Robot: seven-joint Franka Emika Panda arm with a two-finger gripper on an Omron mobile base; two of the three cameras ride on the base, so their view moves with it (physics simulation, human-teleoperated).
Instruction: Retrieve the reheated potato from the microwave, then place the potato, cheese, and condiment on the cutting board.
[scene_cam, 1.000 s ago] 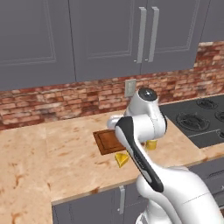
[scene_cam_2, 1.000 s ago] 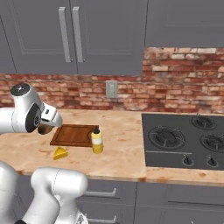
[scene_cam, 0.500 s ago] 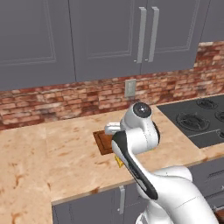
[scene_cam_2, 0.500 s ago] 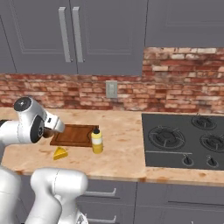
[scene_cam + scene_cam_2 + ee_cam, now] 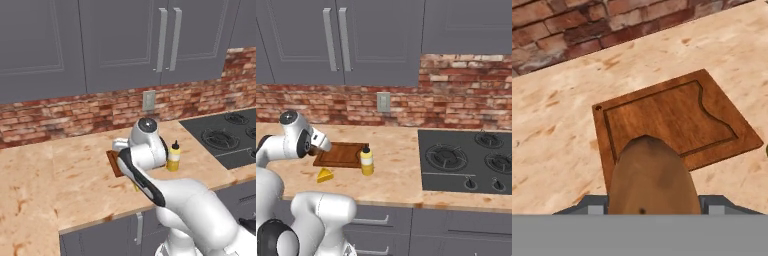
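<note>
Hand view: potato [image 5: 649,177] sits big and brown at the bottom centre, between the two grey finger bases, so the jaws are closed on it and it is held clear above the worktop [image 5: 552,130]. Fingertips themselves are hidden behind the potato. Below and beyond it lies the cutting board [image 5: 677,122], dark reddish-brown, raised rim with a groove inside, small hole in one corner. The potato overlaps the board's near edge in this view; it does not look set down.

Right base view: the gripper [image 5: 320,146] is at the left end of the cutting board [image 5: 341,155], low over it, and the potato cannot be made out there. The condiment [image 5: 366,161], a yellow squeeze bottle with a dark cap, stands upright on the worktop just beside the board's right front corner. The cheese [image 5: 325,175], a yellow wedge, lies on the worktop in front of the board, off it. The cooktop [image 5: 471,160] is well apart to the right.

Left base view: the arm [image 5: 145,150] covers most of the board, only its left edge [image 5: 114,164] shows. The condiment [image 5: 173,156] stands right of the arm. Brick backsplash [image 5: 75,112] and grey cabinets [image 5: 120,45] behind.
</note>
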